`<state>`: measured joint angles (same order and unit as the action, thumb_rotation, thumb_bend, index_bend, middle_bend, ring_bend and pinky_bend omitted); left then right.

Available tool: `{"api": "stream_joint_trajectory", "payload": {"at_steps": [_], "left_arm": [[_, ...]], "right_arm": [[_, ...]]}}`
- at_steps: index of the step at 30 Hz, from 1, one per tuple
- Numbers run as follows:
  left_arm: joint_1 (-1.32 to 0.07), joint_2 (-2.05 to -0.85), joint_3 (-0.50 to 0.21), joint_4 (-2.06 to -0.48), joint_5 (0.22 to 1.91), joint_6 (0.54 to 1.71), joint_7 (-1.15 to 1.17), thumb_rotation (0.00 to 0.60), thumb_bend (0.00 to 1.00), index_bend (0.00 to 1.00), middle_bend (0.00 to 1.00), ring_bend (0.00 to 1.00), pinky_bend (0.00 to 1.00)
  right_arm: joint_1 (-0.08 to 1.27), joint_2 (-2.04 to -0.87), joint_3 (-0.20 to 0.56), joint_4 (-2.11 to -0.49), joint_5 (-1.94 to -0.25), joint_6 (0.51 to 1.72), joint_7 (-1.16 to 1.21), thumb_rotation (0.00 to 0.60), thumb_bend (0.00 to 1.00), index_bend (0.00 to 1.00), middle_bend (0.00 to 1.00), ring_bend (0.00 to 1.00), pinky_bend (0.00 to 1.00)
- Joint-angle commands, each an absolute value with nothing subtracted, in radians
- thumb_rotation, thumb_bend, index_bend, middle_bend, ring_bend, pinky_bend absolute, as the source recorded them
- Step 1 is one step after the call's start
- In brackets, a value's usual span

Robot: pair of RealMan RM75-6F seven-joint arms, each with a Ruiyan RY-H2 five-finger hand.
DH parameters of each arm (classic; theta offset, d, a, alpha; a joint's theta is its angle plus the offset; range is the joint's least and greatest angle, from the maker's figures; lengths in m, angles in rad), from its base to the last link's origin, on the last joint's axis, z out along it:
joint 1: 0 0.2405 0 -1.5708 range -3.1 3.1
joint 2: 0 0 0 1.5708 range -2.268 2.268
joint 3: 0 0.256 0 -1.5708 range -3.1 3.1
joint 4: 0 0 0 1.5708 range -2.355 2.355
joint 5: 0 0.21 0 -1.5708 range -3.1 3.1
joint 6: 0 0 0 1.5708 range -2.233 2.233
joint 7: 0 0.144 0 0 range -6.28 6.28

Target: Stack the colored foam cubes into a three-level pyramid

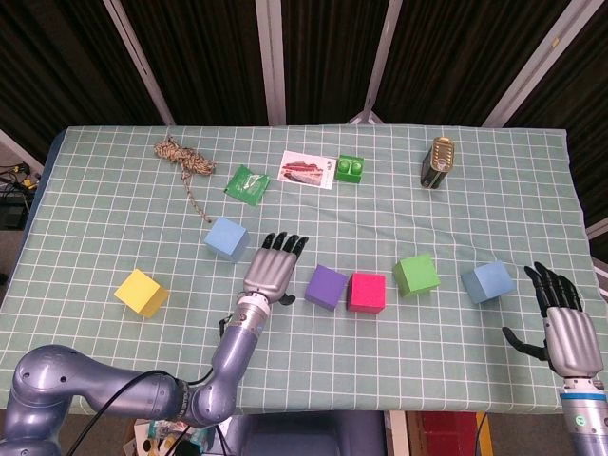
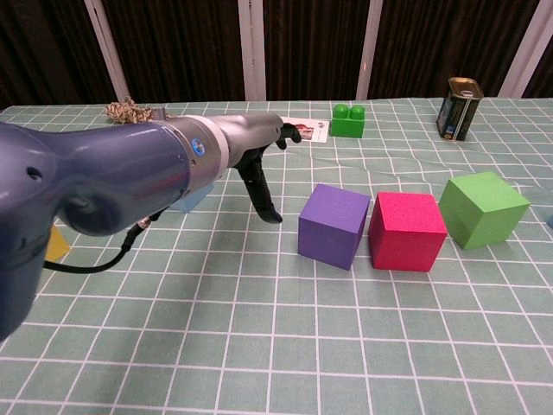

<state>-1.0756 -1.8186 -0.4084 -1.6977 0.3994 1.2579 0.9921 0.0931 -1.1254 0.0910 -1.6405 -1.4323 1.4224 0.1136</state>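
The left arm reaches forward over the table from the lower left, its wrist nearly straight. The left hand [image 1: 272, 270] hovers palm down, holding nothing, fingers [image 1: 285, 243] extended forward and slightly apart, thumb [image 2: 262, 192] hanging downward. The right hand [image 1: 564, 321] is raised at the lower right edge, back to the camera, fingers spread and pointing up, thumb out to the side, empty.
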Motion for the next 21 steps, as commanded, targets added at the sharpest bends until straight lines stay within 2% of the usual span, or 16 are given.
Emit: {"api": "stream_joint_trajectory", "payload": {"at_steps": [1, 8, 13, 21], "left_arm": [[-1.062, -1.795, -0.407, -1.719, 0.391, 1.248, 0.975, 0.600, 0.25, 0.00, 0.06, 0.00, 0.04], [-1.054, -1.765, -0.383, -1.727, 0.400, 1.243, 0.964, 0.600, 0.25, 0.00, 0.06, 0.00, 0.04], [-1.056, -1.786, -0.393, -1.681, 0.432, 1.236, 0.912, 0.600, 0.25, 0.00, 0.06, 0.00, 0.04], [-1.088, -1.851, -0.385, -1.590, 0.471, 1.219, 0.883, 0.600, 0.33, 0.00, 0.06, 0.00, 0.04]], "right_arm": [[0.094, -1.127, 0.091, -1.640, -1.434, 1.423, 0.112, 0.600, 0.25, 0.00, 0.00, 0.00, 0.00], [0.094, -1.128, 0.091, -1.640, -1.432, 1.422, 0.113, 0.600, 0.25, 0.00, 0.00, 0.00, 0.00], [0.094, -1.128, 0.091, -1.642, -1.431, 1.420, 0.113, 0.600, 0.25, 0.00, 0.00, 0.00, 0.00], [0.094, -1.127, 0.093, -1.641, -1.424, 1.417, 0.119, 0.600, 0.25, 0.00, 0.00, 0.00, 0.00]]}}
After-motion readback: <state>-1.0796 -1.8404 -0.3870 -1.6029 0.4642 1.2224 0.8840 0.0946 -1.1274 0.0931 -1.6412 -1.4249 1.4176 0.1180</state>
